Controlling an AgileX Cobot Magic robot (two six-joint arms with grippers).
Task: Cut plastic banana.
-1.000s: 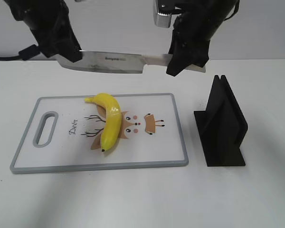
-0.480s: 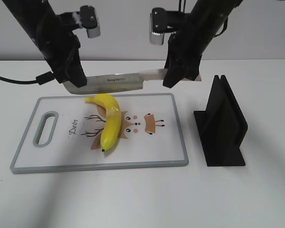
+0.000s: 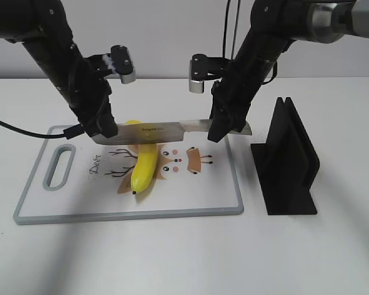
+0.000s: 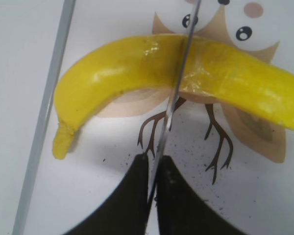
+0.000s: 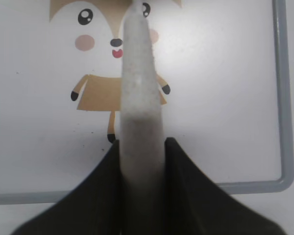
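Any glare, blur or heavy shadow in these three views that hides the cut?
Exterior view: sharp, soft shadows under the arms; the knife hides part of the plastic banana. Left wrist view: glossy highlights on the banana, blade edge clear. Right wrist view: the knife handle is close and blurred, the cutting board sharper.

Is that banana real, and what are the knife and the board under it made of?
The banana looks like glossy plastic: even yellow with hard shine spots. The knife blade looks like polished steel, mirror-bright with printed lettering; its handle looks pale and matte. The cutting board seems to be smooth white plastic with a grey rim and a printed cartoon.
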